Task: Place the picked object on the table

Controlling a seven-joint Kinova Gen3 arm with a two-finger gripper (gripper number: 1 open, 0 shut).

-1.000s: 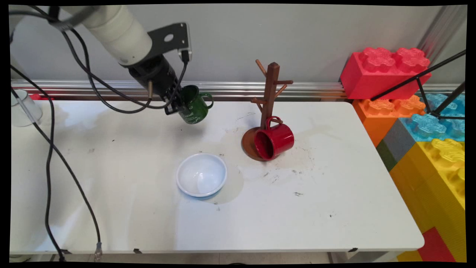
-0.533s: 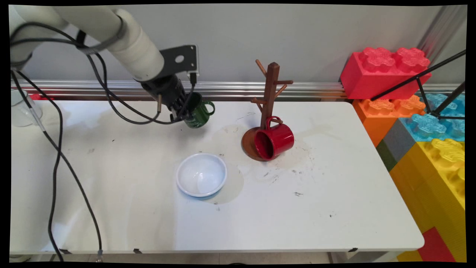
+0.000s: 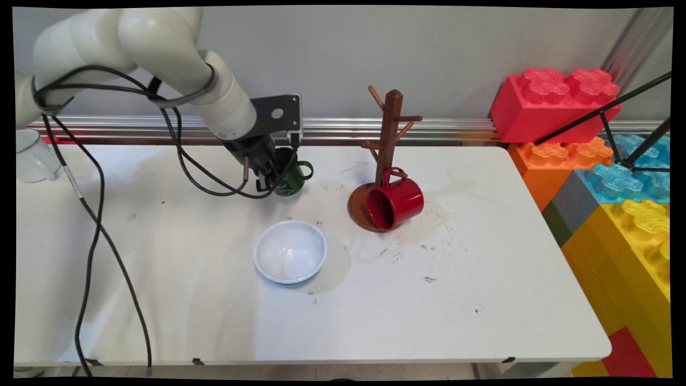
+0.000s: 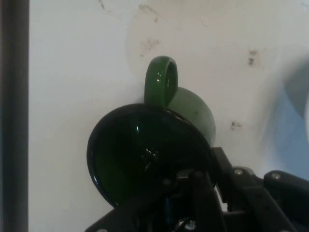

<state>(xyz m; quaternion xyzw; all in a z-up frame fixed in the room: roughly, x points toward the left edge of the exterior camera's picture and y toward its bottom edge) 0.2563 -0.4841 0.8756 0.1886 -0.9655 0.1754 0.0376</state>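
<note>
My gripper (image 3: pixel 272 178) is shut on the rim of a green mug (image 3: pixel 291 177), low over the table's far middle, with the mug's handle pointing right. In the hand view the green mug (image 4: pixel 154 150) shows its dark opening toward the camera, its handle pointing up, and my gripper (image 4: pixel 193 191) pinches its rim at the bottom. To the right stands a brown wooden mug tree (image 3: pixel 390 140). A red mug (image 3: pixel 395 202) hangs tilted by its handle from a low peg of the tree, opening toward the front left. A white bowl (image 3: pixel 290 258) sits in front of the green mug.
A clear glass cup (image 3: pixel 29 158) stands at the far left edge. Large toy blocks, red (image 3: pixel 554 103), orange, blue and yellow (image 3: pixel 632 252), are stacked past the table's right edge. Black cables (image 3: pixel 96 236) hang from the arm over the left of the table.
The arm has carried the green mug down and to the right, from the air near the back wall to just above or on the table.
</note>
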